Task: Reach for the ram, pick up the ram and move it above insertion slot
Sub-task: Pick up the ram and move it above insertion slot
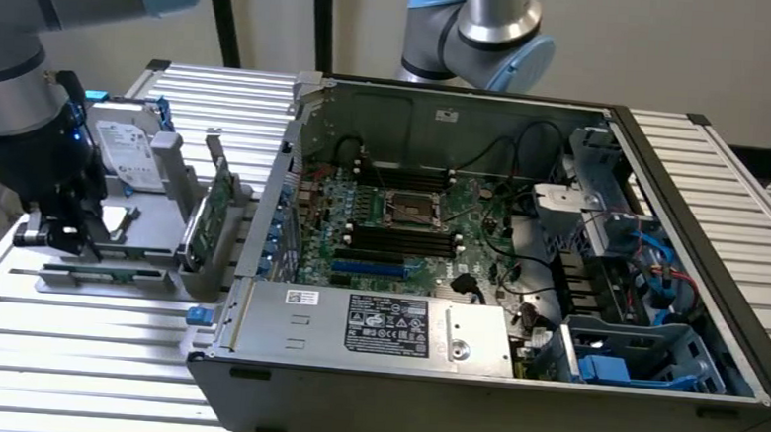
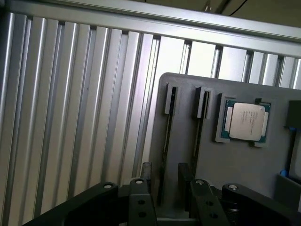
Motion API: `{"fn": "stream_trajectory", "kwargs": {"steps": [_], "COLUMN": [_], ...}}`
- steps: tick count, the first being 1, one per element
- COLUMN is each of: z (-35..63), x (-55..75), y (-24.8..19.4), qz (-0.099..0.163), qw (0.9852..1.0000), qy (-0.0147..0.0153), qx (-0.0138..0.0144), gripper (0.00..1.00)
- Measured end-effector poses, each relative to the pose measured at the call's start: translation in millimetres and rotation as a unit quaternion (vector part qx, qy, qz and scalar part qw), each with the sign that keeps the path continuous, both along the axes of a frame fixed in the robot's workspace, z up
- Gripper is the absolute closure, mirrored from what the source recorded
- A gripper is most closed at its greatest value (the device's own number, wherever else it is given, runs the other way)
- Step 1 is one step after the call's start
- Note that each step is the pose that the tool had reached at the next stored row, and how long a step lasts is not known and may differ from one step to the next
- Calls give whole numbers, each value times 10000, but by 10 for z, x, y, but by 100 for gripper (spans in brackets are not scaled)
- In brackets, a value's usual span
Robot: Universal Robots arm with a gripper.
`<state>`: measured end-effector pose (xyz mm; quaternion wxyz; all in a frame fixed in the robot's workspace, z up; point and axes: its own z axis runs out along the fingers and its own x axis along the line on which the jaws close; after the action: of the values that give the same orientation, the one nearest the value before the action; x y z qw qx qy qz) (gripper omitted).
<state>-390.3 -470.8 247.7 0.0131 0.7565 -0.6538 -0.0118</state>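
Nearest the exterior camera sits a silver power-supply box with a black label [image 1: 380, 327], at the near end of an open black computer case [image 1: 698, 292] with a green motherboard [image 1: 412, 227] inside. To the exterior view's left of the case, a grey plastic parts holder [image 1: 158, 264] stands on the ribbed aluminium bench [image 1: 74, 358]. It carries a silver hard drive [image 1: 124, 153] at its far end and a broad green expansion card [image 1: 207, 217] upright beside the case.

One grey robot arm [image 1: 10, 78] comes down from the exterior view's upper left, its wrist pointing straight down over the holder. Its black gripper [image 1: 74, 239] hangs low above the holder's near left part.

In the wrist view the ram [image 2: 165, 136], a long thin green circuit-board stick, stands on edge in a narrow slot of the holder. A second slot [image 2: 198, 127] runs beside it, and a square silver processor chip [image 2: 245, 121] lies beyond that. The jaws stand apart, one finger on each side of the ram's line, without clamping it. A second grey arm [image 1: 481, 33] rises behind the case.
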Motion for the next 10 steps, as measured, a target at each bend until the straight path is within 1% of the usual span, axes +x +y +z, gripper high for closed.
{"fn": "stream_trajectory", "kwargs": {"steps": [10], "z": [-182], "x": [-12], "y": [3], "qz": [0], "qw": [10000], "qy": [0], "qx": [0], "gripper": [64]}}
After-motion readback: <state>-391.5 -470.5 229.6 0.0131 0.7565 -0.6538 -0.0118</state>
